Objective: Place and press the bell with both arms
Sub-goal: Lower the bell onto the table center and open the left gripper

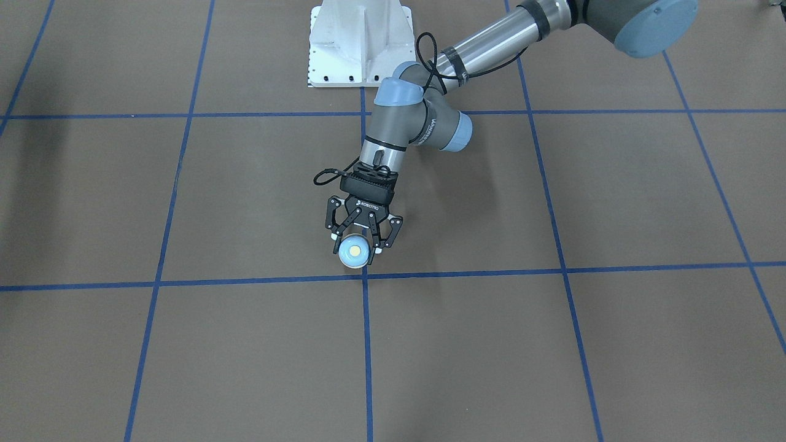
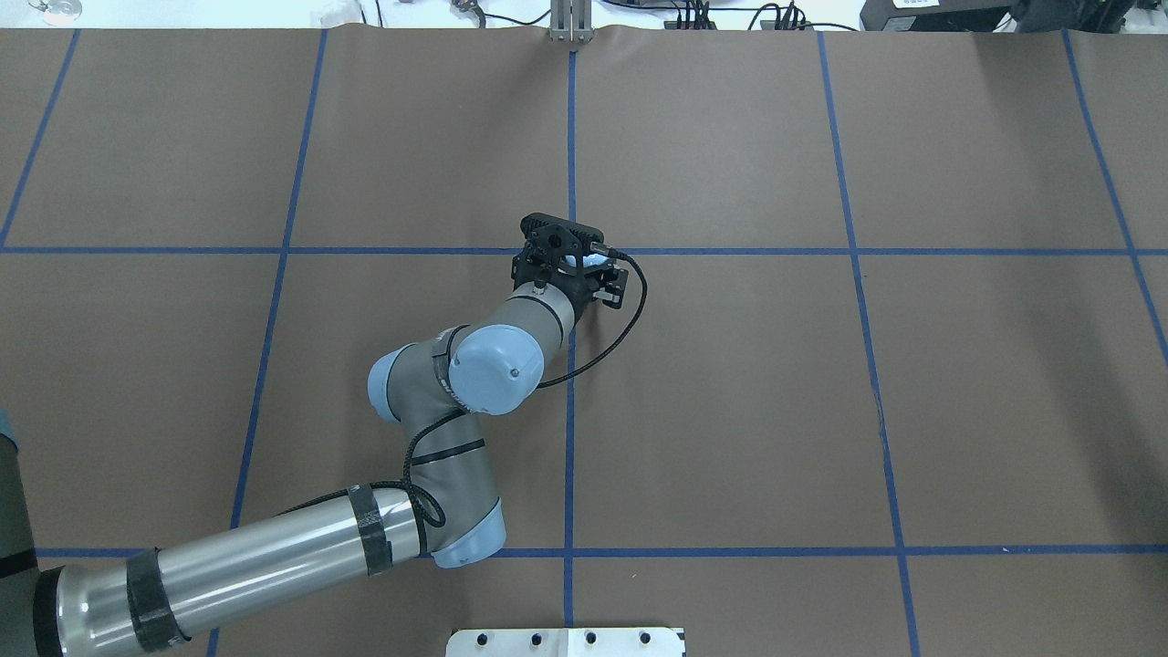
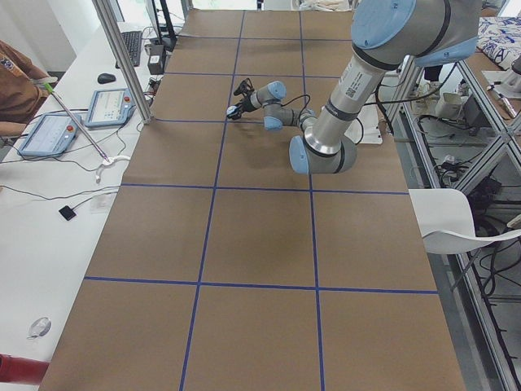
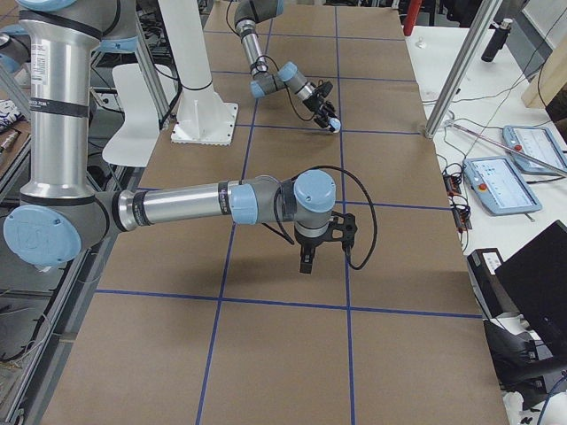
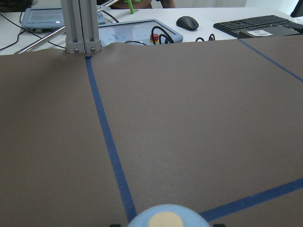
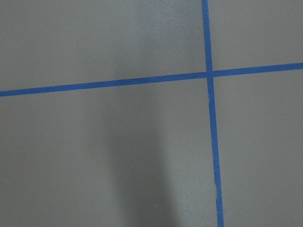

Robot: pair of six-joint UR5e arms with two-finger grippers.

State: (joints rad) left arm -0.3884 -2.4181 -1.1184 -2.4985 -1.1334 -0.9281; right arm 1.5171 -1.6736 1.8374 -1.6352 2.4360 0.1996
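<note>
The left arm (image 1: 393, 123) reached out over the brown desk (image 1: 552, 344). Its left hand (image 1: 357, 242) was clenched around the bell (image 1: 354, 250), with one black finger on each side of the little blue dome. The bell's round cream button showed on top.

The bell was near the middle of the desk, just beside a spot where two blue lines (image 1: 245, 281) crossed. It sat on the robot's side of that crossing. It was very low, right at the desk, but you could not tell if its bottom was touching or a tiny bit above. From behind the robot, the left hand covered almost all of the bell. The left wrist camera saw just the top of the bell at the bottom edge of its picture.

A white stand (image 1: 359, 43) was at the robot's edge of the desk, well away from the bell.

The right arm (image 4: 177, 205) showed only from the side. It stretched out flat over the desk, well apart from the bell. Its right hand (image 4: 306, 261) pointed down and was up off the desk. It was released, with nothing in it.
</note>
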